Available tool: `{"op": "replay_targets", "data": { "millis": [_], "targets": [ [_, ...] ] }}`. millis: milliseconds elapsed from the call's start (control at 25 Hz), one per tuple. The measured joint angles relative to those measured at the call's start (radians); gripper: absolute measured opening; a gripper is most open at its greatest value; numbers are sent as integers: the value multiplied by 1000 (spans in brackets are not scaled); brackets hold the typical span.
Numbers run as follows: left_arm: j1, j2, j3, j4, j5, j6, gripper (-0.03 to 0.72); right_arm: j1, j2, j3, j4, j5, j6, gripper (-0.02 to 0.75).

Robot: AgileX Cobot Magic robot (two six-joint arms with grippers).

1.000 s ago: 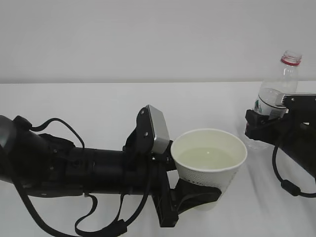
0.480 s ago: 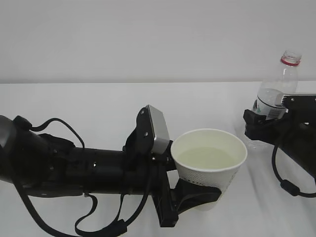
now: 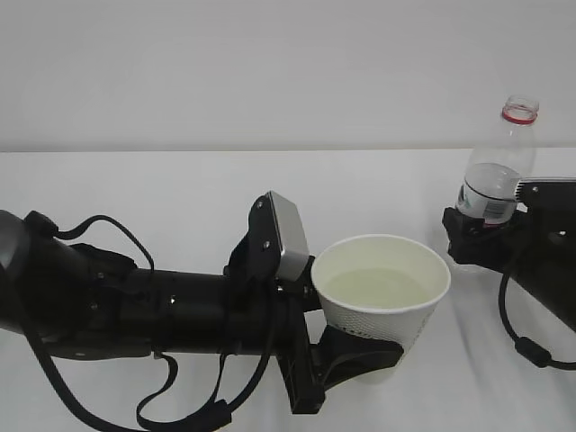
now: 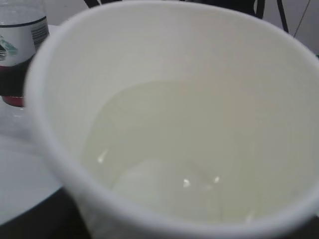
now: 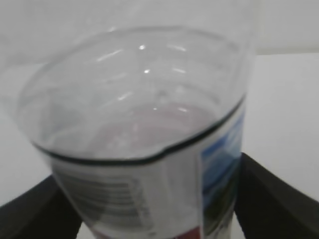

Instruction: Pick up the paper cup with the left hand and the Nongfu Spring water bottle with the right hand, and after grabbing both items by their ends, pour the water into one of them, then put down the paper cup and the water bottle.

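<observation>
A: What takes up the most room?

B: The white table (image 3: 180, 189), running back to a plain pale wall (image 3: 270, 63). Across its near left lies the left hand (image 3: 360, 355), a black arm with looping cables (image 3: 108, 229) and a grey box module (image 3: 288, 236) at the wrist.

A: And its jaws?

B: Clamped on the lower wall of the paper cup (image 3: 382, 297), which stands upright at centre. In the wrist view the cup fills almost everything, with the water (image 4: 164, 149) pooled pale yellowish inside.

A: Where's the bottle?

B: The Nongfu Spring water bottle (image 3: 497, 184) stands upright at the far right, well apart from the cup, uncapped with its red neck ring showing. The right hand (image 3: 481, 236) hides its lower half.

A: Is that hand gripping it?

B: I cannot tell. The black jaws sit either side of the labelled body; whether they press on it isn't visible.

A: Anything between the two?

B: Just bare tabletop.
</observation>
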Motion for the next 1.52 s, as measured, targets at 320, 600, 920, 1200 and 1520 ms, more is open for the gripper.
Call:
{"op": "replay_targets", "data": {
  "millis": [320,600,920,1200,1520],
  "targets": [
    [0,0,0,0,0,2,498,0,-2,4,-14,0,0,654],
    [0,0,0,-42,-4,2,498,0,-8,4,-47,0,0,655],
    [0,0,0,-45,-20,2,498,0,-12,42,-59,-6,0,655],
    [0,0,0,-45,-20,2,498,0,-41,88,-63,-6,0,655],
    [0,0,0,-45,-20,2,498,0,-102,133,-66,-6,0,655]
  ]
}}
